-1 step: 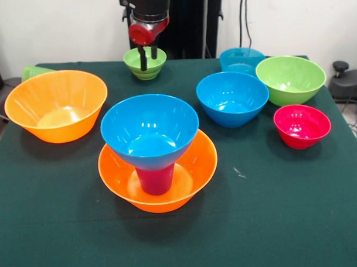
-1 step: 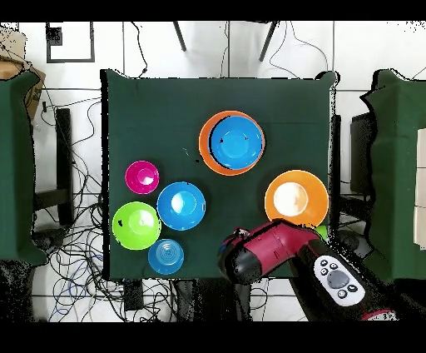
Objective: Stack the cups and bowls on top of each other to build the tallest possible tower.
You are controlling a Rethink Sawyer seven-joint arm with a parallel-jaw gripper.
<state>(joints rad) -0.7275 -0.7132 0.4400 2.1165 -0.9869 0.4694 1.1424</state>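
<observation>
Nearest the camera stands the tower [image 1: 156, 158]: an orange bowl [image 1: 194, 174] on the green-covered desk [image 1: 287, 223], the purple-magenta cup [image 1: 155, 180] upright in it, and a glossy blue bowl [image 1: 149, 130] balanced upright on the cup. Beside it sits a second orange bowl [image 1: 56, 105], empty, with the light green cup [image 1: 34, 72] lying behind it. Another blue bowl [image 1: 232, 98], a lime bowl [image 1: 291, 78], a teal bowl [image 1: 241, 60] and a small red-pink bowl [image 1: 302, 125] are clustered apart, all empty. My pincer [image 1: 147, 57] hangs over a small lime bowl [image 1: 145, 63]; its jaws are open.
</observation>
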